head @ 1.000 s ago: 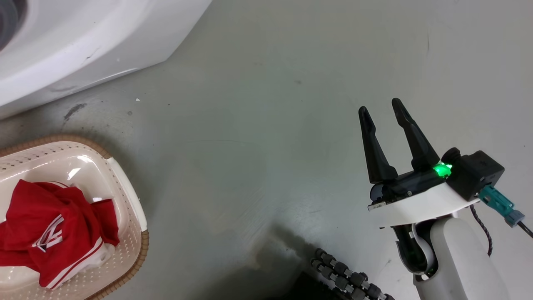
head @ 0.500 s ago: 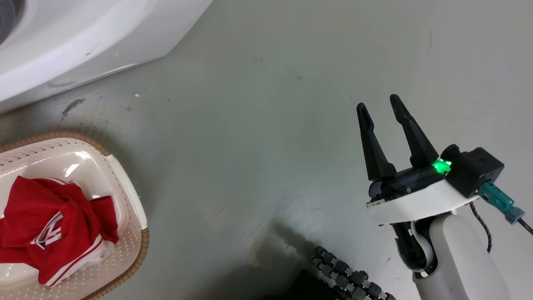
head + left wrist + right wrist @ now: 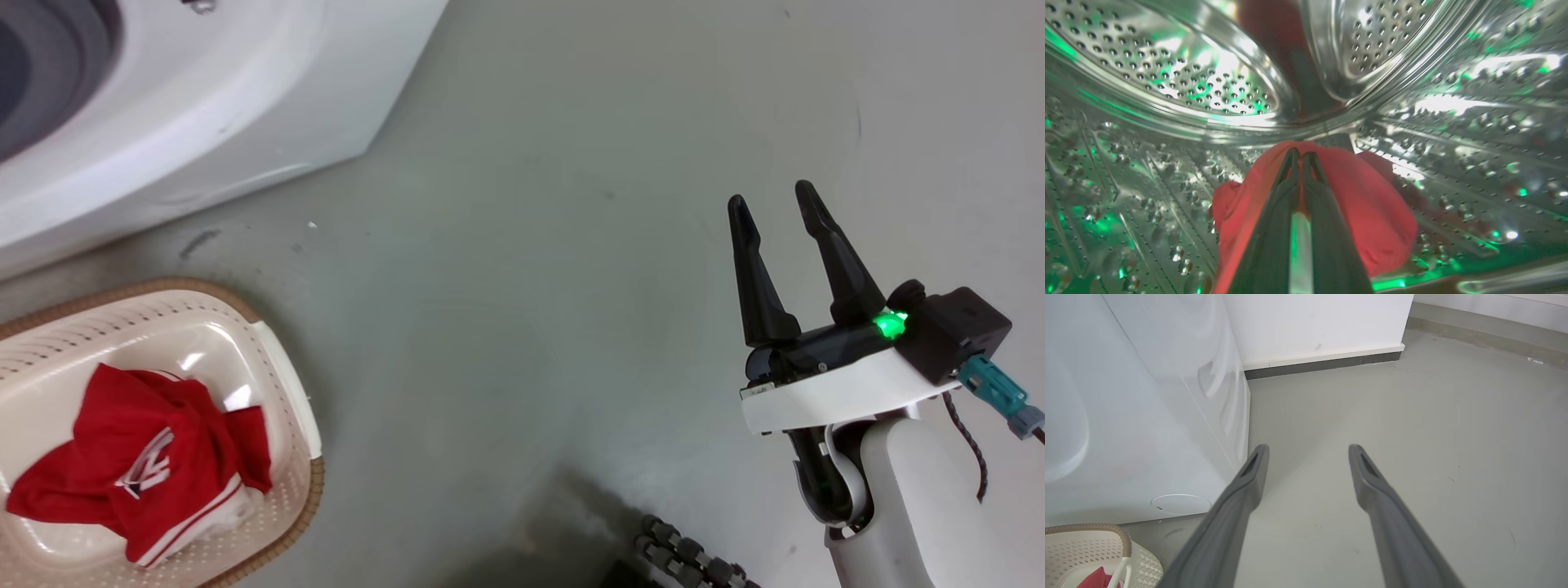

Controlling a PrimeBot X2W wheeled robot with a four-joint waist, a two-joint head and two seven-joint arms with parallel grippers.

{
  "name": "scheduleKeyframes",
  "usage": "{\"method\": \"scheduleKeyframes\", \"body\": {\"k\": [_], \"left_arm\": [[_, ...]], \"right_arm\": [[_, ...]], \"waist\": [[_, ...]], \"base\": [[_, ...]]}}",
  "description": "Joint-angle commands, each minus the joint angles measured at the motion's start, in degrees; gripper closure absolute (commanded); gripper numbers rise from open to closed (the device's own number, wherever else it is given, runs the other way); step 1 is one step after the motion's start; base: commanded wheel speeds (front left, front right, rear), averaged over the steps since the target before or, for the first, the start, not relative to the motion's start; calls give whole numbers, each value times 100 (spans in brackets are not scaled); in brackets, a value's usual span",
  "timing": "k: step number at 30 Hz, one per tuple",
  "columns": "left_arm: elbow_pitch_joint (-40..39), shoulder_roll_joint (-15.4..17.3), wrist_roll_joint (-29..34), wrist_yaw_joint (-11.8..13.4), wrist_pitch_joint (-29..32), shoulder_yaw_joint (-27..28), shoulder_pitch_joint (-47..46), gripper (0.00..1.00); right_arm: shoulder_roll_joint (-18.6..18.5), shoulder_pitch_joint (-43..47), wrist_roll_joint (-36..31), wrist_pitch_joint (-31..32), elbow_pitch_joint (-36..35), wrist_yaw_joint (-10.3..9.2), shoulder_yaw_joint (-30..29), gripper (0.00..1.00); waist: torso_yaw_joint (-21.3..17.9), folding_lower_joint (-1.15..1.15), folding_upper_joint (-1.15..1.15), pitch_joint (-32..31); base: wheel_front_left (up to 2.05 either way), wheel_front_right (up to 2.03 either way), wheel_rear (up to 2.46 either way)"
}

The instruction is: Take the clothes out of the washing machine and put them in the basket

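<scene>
washing machine: large white front-loading washer (image 3: 204,106) at the upper left of your head view, with the grey porthole rim in the corner. Its white side panel (image 3: 1147,416) is at the left of your right wrist view.
floor: smooth grey floor (image 3: 531,286), scuffed near the washer. It carries the washer and the basket.
drum: perforated steel drum (image 3: 1167,73) all round your left wrist camera, with green glints on the metal.
basket: low cream perforated plastic basket with a brown woven rim (image 3: 314,490), on the floor near the washer's front, lower left of your head view. A corner of it (image 3: 1086,547) is also in your right wrist view.
clothes, basket: bright red jersey with white trim and a white logo (image 3: 139,457), crumpled inside the basket.
clothes, drum: plain red fabric garment (image 3: 1372,212), bunched on the drum wall.
left gripper: (image 3: 1301,152) inside the drum. Your jaws are almost together, tips pinched on the top fold of the red fabric garment.
right gripper: (image 3: 771,193) (image 3: 1308,448) over bare floor, well apart from the basket. Your jaws are spread wide, holding nothing.
</scene>
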Motion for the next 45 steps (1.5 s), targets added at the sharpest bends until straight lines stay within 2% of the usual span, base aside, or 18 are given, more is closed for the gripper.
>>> {"method": "scheduleKeyframes", "body": {"k": [1,9,20,30,39,45], "left_arm": [[147,-89,-43,28,-355,4,133,100],[708,-336,-246,40,-1566,73,668,100],[1072,-813,-690,39,-2577,260,1754,100],[651,-1242,-890,60,-2838,276,2543,100],[-282,-1510,-974,122,-2711,153,3403,100],[-1355,-1588,-1019,242,-2393,67,4032,100]], "right_arm": [[3,72,-68,-11,13,-4,-51,0],[1,254,-255,-11,91,-4,-205,0],[1,596,-489,-11,134,-4,-455,0],[0,795,-698,-11,176,-4,-603,0],[-1,1100,-784,-2,218,-4,-734,0],[0,1262,-845,84,149,-4,-775,0]], "waist": [[124,0,0,-232],[322,0,0,-872],[725,0,0,-1740],[1181,0,0,-2400],[1561,0,0,-2970],[1745,0,0,-3231]], "base": [[0,0,0],[0,0,0],[0,0,0],[0,0,0],[0,0,0],[0,0,0]]}}
